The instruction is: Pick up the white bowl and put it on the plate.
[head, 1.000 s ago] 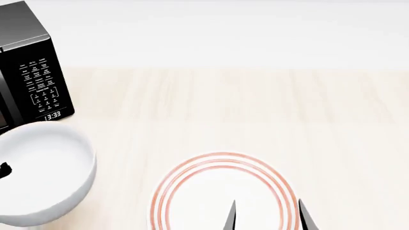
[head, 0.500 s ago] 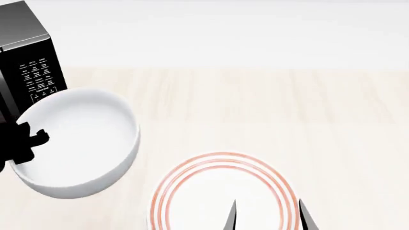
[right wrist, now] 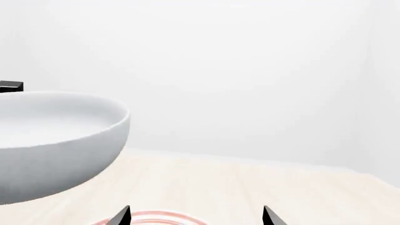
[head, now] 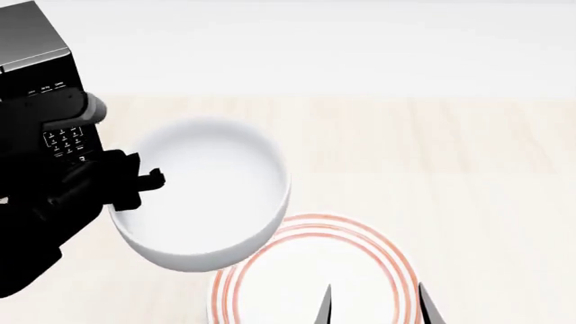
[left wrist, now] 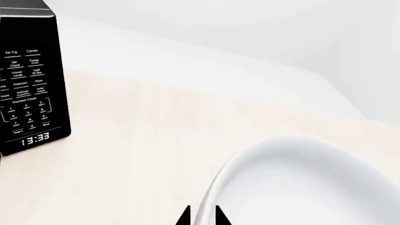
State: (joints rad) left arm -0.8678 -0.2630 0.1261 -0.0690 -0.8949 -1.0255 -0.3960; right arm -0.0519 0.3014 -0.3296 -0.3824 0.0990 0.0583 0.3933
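The white bowl (head: 212,192) hangs in the air, held by its left rim in my left gripper (head: 144,182). It overlaps the far-left edge of the red-ringed plate (head: 315,270), which lies flat on the wooden table. In the left wrist view the gripper (left wrist: 201,216) is pinched on the bowl's rim (left wrist: 300,183). My right gripper (head: 376,307) is open and empty over the plate's near right part. In the right wrist view its fingertips (right wrist: 195,216) stand wide apart above the plate (right wrist: 156,218), with the bowl (right wrist: 56,140) raised beside it.
A black microwave (head: 40,88) with a keypad stands at the table's far left, just behind my left arm; it also shows in the left wrist view (left wrist: 28,79). The light wooden table (head: 432,155) stretches to the right and back to a white wall.
My left gripper has lifted the bowl and carried it right, from the left edge of view to a spot overlapping the plate's far-left rim. The right gripper has not moved.
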